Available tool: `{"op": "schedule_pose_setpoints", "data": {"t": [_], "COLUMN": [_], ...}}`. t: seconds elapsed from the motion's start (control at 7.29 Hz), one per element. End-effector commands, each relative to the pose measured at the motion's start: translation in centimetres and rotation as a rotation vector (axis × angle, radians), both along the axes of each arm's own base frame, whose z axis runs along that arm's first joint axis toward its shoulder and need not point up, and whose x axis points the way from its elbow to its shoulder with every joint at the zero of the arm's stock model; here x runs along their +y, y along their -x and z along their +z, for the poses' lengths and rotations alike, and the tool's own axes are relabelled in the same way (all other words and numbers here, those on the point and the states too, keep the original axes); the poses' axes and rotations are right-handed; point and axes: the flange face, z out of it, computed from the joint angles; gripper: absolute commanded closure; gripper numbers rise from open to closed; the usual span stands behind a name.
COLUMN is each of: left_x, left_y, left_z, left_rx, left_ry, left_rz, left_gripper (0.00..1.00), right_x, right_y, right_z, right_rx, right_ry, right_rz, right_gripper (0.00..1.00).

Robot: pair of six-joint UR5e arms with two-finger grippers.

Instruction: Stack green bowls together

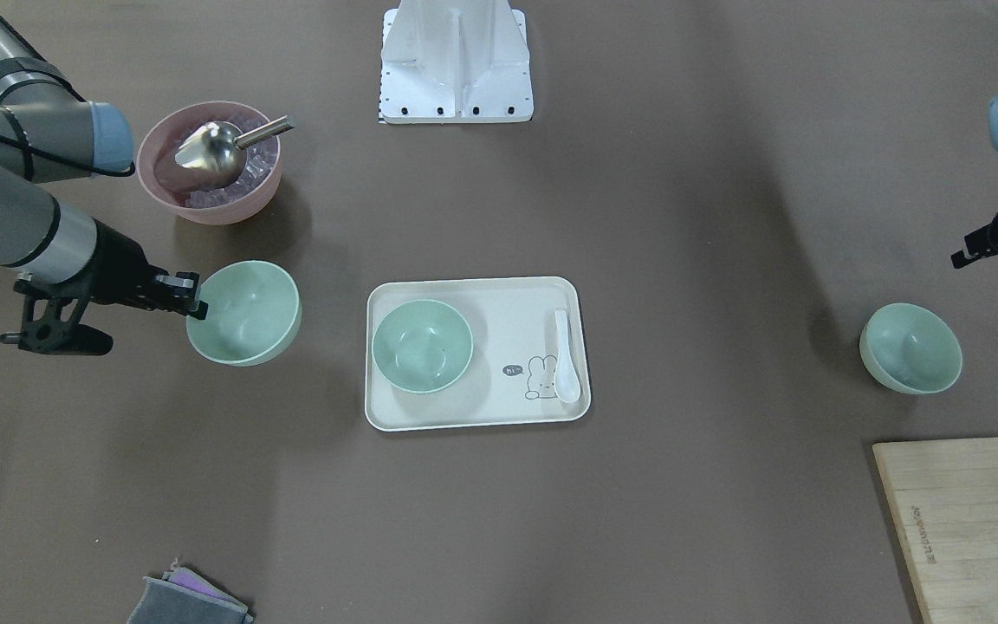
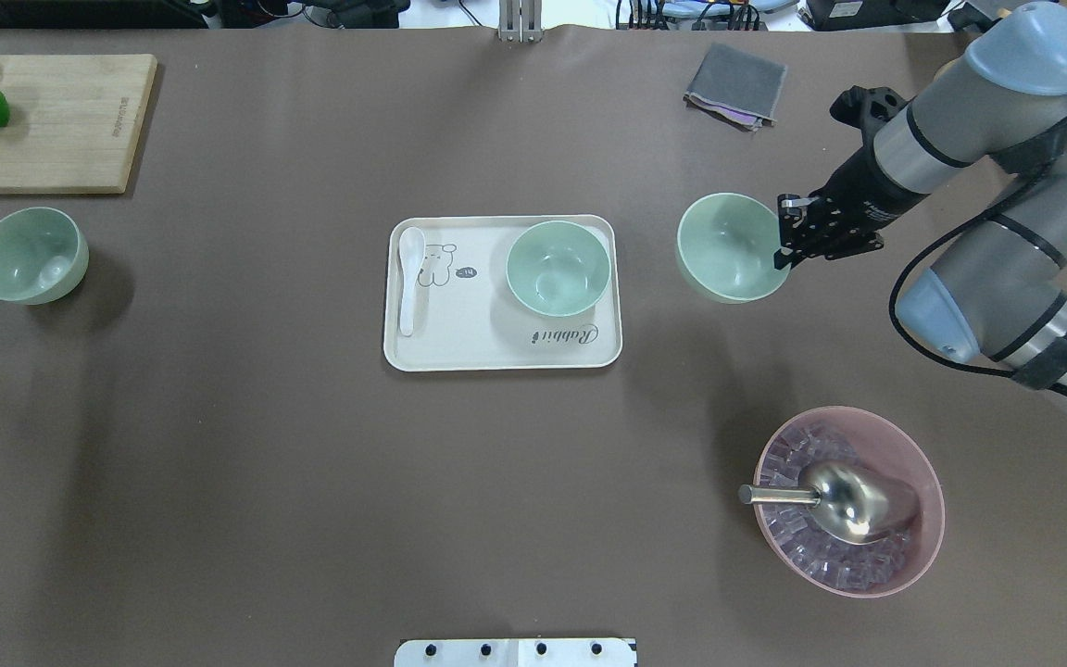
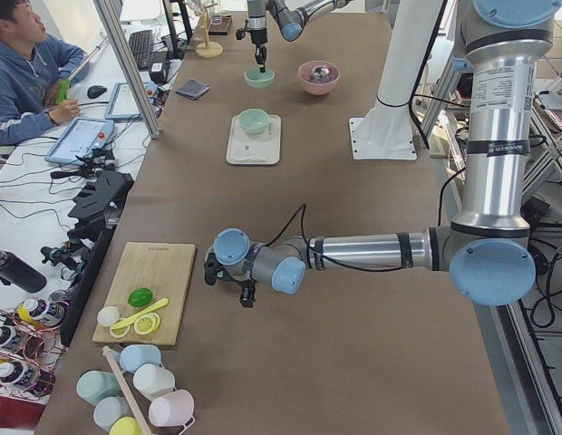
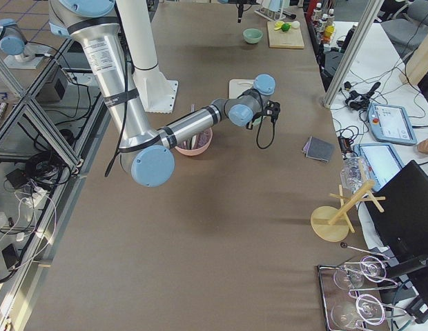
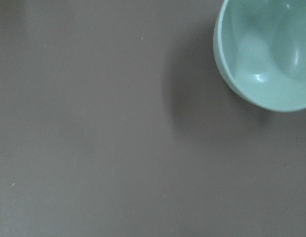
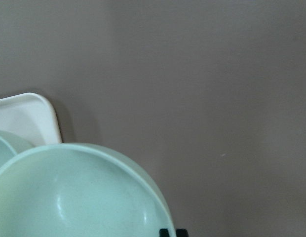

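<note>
Three pale green bowls show. One (image 2: 558, 269) stands on the white tray (image 2: 459, 347) at the table's middle. One (image 2: 31, 255) stands at the robot's far left, and also shows in the left wrist view (image 5: 266, 54). My right gripper (image 2: 782, 248) is shut on the rim of the third bowl (image 2: 728, 245), to the right of the tray, and seems to hold it slightly off the table. In the front view that bowl (image 1: 245, 312) is beside the gripper (image 1: 194, 302). My left gripper (image 1: 967, 256) hangs near the left bowl (image 1: 910, 348); its jaws are wide open.
A white spoon (image 2: 409, 278) lies on the tray. A pink bowl (image 2: 932, 519) with ice and a metal scoop stands near the right arm. A wooden cutting board (image 2: 61, 120) with lime pieces is far left, a grey cloth (image 2: 735, 85) far right.
</note>
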Motion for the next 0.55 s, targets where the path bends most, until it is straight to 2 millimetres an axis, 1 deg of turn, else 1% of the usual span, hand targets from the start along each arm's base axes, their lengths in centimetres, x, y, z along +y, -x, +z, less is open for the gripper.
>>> {"op": "schedule_pose_setpoints", "data": {"t": [0.0, 0.14, 0.27, 0.41], "left_x": [-4.1, -4.7, -5.5, -5.5], "left_y": [-2.9, -3.7, -4.1, -4.3], "left_z": [-0.8, -1.0, -0.9, -0.7], "left_rx": [0.003, 0.003, 0.002, 0.0], "left_ry": [0.023, 0.025, 0.028, 0.033], "left_rz": [-0.005, 0.005, 0.008, 0.009], "left_gripper": [0.16, 0.17, 0.21, 0.28], "right_x": [0.5, 0.8, 1.0, 1.1], "right_y": [3.0, 4.1, 5.2, 5.5], "right_z": [-5.7, -6.7, -7.9, -9.1], "right_rx": [-0.042, -0.042, -0.039, -0.05], "right_ry": [0.052, 0.05, 0.052, 0.067], "right_rz": [0.027, 0.034, 0.054, 0.065], "right_gripper": [1.0, 1.0, 1.0, 1.0]}}
